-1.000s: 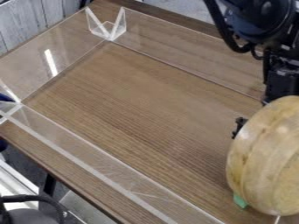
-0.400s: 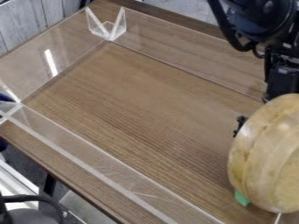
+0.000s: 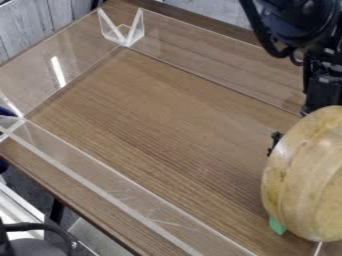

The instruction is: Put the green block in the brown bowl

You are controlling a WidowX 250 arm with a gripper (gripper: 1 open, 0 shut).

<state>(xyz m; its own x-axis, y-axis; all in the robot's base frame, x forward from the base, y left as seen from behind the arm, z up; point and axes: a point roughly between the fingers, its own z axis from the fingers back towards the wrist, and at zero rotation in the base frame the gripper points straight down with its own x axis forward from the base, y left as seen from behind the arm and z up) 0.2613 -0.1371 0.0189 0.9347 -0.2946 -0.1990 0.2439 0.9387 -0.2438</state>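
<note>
Wood-grain table (image 3: 147, 130) edged by clear acrylic walls (image 3: 80, 165), brown bowl (image 3: 307, 178) at its right edge, green block (image 3: 277, 226) peeking from under the bowl's near side, black gripper (image 3: 321, 95) behind the bowl, fingers hidden, closed.

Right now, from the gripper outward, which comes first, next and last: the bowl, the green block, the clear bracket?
1. Bowl: directly in front of the gripper, at the right edge of the view.
2. Green block: peeking out at the bowl's near, lower edge.
3. Clear bracket: far off at the top left.
</note>
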